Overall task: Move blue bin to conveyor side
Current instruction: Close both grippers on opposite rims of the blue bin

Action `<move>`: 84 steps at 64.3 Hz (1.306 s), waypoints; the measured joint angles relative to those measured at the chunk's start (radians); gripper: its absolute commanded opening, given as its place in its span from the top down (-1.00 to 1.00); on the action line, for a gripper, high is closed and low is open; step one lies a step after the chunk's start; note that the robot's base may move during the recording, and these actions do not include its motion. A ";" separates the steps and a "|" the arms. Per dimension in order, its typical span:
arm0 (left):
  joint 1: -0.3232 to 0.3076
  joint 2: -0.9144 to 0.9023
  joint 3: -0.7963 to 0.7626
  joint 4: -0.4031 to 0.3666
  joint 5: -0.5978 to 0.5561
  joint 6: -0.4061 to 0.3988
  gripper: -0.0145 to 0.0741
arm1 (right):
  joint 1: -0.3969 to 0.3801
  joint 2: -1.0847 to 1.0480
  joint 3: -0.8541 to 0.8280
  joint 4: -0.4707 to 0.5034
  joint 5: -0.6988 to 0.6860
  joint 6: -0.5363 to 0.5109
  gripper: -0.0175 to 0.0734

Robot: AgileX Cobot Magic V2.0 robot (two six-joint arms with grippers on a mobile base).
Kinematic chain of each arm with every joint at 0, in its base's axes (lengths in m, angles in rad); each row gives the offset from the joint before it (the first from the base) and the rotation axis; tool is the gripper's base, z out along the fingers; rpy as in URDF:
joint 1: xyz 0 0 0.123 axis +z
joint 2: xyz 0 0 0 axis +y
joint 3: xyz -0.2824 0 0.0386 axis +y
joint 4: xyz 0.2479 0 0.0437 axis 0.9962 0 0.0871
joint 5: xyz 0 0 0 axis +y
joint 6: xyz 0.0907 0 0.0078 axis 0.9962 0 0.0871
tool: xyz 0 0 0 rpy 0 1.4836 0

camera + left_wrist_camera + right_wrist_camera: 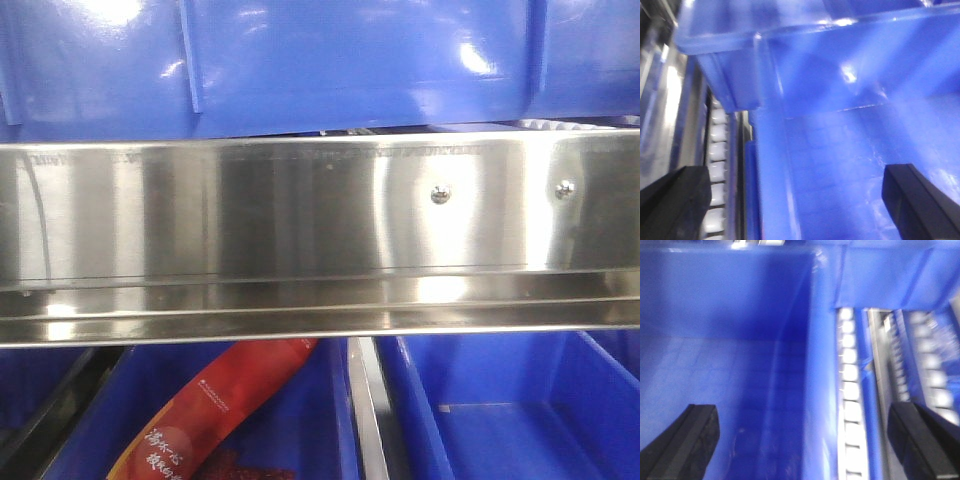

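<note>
The blue bin (850, 150) fills both wrist views, and the floor inside it is bare. My left gripper (796, 172) is open and straddles the bin's left wall (771, 165). One finger (675, 200) is outside over the rollers and the other finger (912, 200) is inside. My right gripper (802, 410) is open astride the right wall (822, 390) of the blue bin (725, 340). Its left finger (687, 445) is inside and its right finger (922, 440) is outside. Neither gripper touches the walls. The conveyor is out of view.
White roller tracks (717, 150) (850, 390) run along both sides of the bin. Another blue rim (765, 25) overhangs it. In the front view, a steel rack rail (320, 230) separates a ribbed blue crate (350, 60) from a bin holding a red snack packet (215, 400) and another bin (520, 420).
</note>
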 measured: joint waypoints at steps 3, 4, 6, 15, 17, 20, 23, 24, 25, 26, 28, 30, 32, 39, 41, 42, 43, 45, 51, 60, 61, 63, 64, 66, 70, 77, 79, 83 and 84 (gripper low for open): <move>0.004 0.009 0.000 -0.002 0.000 -0.004 -0.66 | 0.000 0.015 -0.006 0.000 0.000 0.002 -0.64; 0.006 0.012 0.000 -0.002 0.000 -0.004 -0.66 | 0.000 0.021 -0.009 0.000 0.000 0.002 -0.64; 0.011 0.019 0.000 -0.002 0.000 -0.004 -0.66 | 0.000 0.028 -0.013 0.000 0.002 0.002 -0.64; 0.025 0.038 0.000 -0.009 0.002 -0.010 -0.66 | 0.000 0.047 -0.018 -0.023 0.002 0.002 -0.64; 0.025 0.042 0.000 -0.011 0.002 -0.010 -0.66 | 0.000 0.048 -0.020 -0.029 0.002 0.002 -0.64; 0.025 0.051 -0.002 -0.014 0.002 -0.010 -0.66 | 0.000 0.053 -0.021 -0.036 0.002 0.004 -0.64; 0.025 0.058 -0.002 -0.016 0.002 -0.011 -0.66 | 0.000 0.057 -0.021 -0.038 0.002 0.004 -0.64; 0.025 0.060 -0.002 -0.016 0.002 -0.011 -0.66 | 0.000 0.059 -0.022 -0.039 0.002 0.004 -0.64; 0.025 0.062 -0.002 -0.018 0.002 -0.011 -0.66 | 0.000 0.061 -0.022 -0.041 0.002 0.004 -0.64; 0.025 0.066 -0.002 -0.021 0.002 -0.011 -0.66 | 0.000 0.063 -0.024 -0.040 0.002 0.004 -0.64; 0.025 0.070 -0.002 -0.024 0.002 -0.011 -0.66 | 0.000 0.068 -0.024 -0.042 0.002 0.004 -0.64; 0.025 0.075 -0.002 -0.026 0.002 -0.011 -0.66 | 0.000 0.071 -0.024 -0.042 0.002 0.004 -0.64; 0.025 0.080 -0.002 -0.026 0.002 -0.011 -0.66 | 0.000 0.078 -0.024 -0.042 0.002 0.004 -0.64; 0.025 0.098 -0.002 -0.033 0.002 -0.011 -0.66 | 0.000 0.098 -0.024 -0.044 0.002 0.004 -0.64; 0.025 0.105 -0.002 -0.033 0.002 -0.011 -0.66 | 0.000 0.104 -0.024 -0.044 0.002 0.004 -0.64; 0.025 0.107 -0.002 -0.033 0.002 -0.011 -0.66 | 0.000 0.107 -0.024 -0.044 0.002 0.004 -0.64; 0.025 0.110 -0.002 -0.033 0.002 -0.011 -0.66 | 0.000 0.111 -0.024 -0.044 0.002 0.004 -0.64; 0.025 0.114 -0.002 -0.034 0.002 -0.011 -0.66 | 0.000 0.117 -0.024 -0.044 0.002 0.004 -0.64; 0.025 0.120 -0.002 -0.040 0.002 -0.011 -0.66 | 0.000 0.125 -0.024 -0.044 0.002 0.006 -0.64; 0.025 0.120 -0.002 -0.043 0.002 -0.011 -0.66 | 0.000 0.126 -0.024 -0.044 0.002 0.006 -0.64; 0.025 0.120 -0.002 -0.043 0.002 -0.011 -0.66 | 0.000 0.126 -0.024 -0.044 0.002 0.006 -0.64; 0.025 0.120 -0.002 -0.043 0.002 -0.011 -0.66 | 0.000 0.126 -0.024 -0.044 0.002 0.006 -0.64; 0.025 0.120 -0.002 -0.043 0.002 -0.011 -0.66 | 0.000 0.126 -0.024 -0.044 0.002 0.006 -0.64; 0.025 0.120 -0.002 -0.043 0.002 -0.011 -0.66 | 0.000 0.126 -0.023 -0.043 0.002 0.006 -0.64; 0.025 0.119 0.000 -0.043 0.002 -0.011 -0.66 | 0.000 0.126 -0.016 -0.043 0.000 0.006 -0.64; 0.025 0.108 0.021 -0.038 0.000 -0.011 -0.66 | 0.000 0.122 0.011 -0.043 0.000 0.006 -0.64; 0.025 0.105 0.029 -0.036 0.000 -0.011 -0.66 | 0.000 0.122 0.018 -0.043 0.000 0.006 -0.64; 0.025 0.099 0.037 -0.025 0.002 -0.011 -0.66 | 0.000 0.122 0.024 -0.043 0.002 0.006 -0.64; 0.025 0.099 0.039 -0.020 0.002 -0.011 -0.66 | 0.000 0.122 0.027 -0.043 0.002 0.006 -0.64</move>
